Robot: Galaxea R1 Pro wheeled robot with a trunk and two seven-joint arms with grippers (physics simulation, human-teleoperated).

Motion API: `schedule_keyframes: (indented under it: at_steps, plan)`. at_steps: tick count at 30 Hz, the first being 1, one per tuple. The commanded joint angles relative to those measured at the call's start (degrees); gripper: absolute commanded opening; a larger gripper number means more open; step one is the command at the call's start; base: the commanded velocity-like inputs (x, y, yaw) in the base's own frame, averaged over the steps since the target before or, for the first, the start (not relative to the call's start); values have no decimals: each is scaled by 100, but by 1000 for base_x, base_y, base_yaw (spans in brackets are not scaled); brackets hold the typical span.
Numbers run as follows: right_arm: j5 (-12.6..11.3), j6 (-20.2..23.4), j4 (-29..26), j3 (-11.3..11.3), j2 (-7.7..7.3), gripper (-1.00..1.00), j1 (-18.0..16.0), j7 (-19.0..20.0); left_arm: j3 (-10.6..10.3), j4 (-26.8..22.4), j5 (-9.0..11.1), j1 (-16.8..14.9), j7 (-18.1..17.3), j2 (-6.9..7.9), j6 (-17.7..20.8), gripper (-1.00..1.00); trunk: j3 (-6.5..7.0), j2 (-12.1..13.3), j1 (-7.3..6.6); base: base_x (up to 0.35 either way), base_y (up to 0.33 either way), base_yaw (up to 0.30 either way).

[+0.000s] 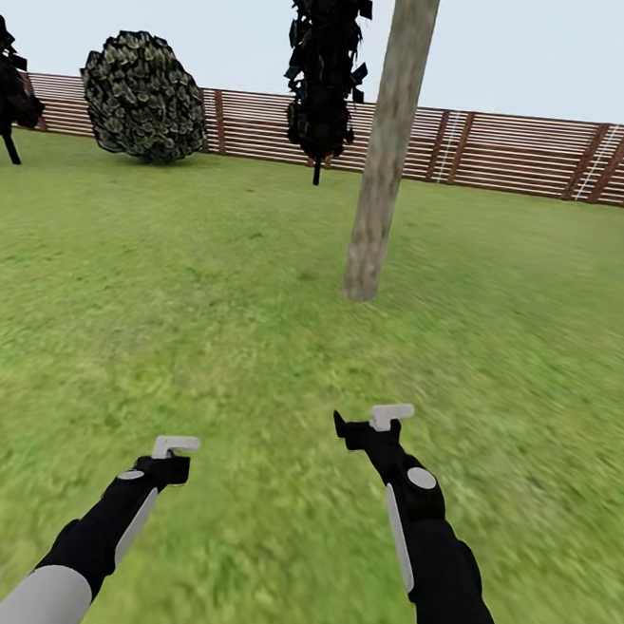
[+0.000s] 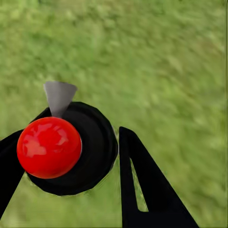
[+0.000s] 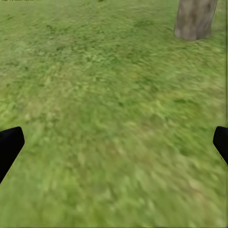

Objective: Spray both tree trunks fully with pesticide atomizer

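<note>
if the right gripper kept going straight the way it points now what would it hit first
Probably the grass: the right gripper points forward and down at open lawn. The tree trunk stands farther ahead, slightly off that line; depth is unclear.

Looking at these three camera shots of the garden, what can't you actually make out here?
- Tree trunk: head view's upper edge cuts it off, so its foliage is unseen; the right wrist view catches just its base.
- Left gripper: small in the head view; whether it is open is unclear.
- Right gripper: its dark fingertips sit at the wrist picture's edges, wide apart.
- Red ball: hides part of the black piece behind it.
- Grass: blurred nearby.
</note>
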Motion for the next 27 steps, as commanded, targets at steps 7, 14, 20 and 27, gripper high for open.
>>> schedule_keyframes:
  at_steps: [7,14,20,27]
  plan:
    - [61,28,-1,-7,4,100,-3,38,-2,-16,3,-1,14,3,33,-100,-5,-2,3,339,0,-257]
    - [61,28,-7,-7,4,100,-3,38,-2,-9,9,0,15,1,33,-100,-5,-2,3,339,0,-146]
    - [59,28,-1,-2,4,100,-3,36,-2,-8,3,0,14,1,33,-100,-5,-2,3,339,0,-10]
    - [54,28,3,2,4,100,-3,41,-2,-8,5,0,16,1,33,-100,-5,-2,3,339,0,0]
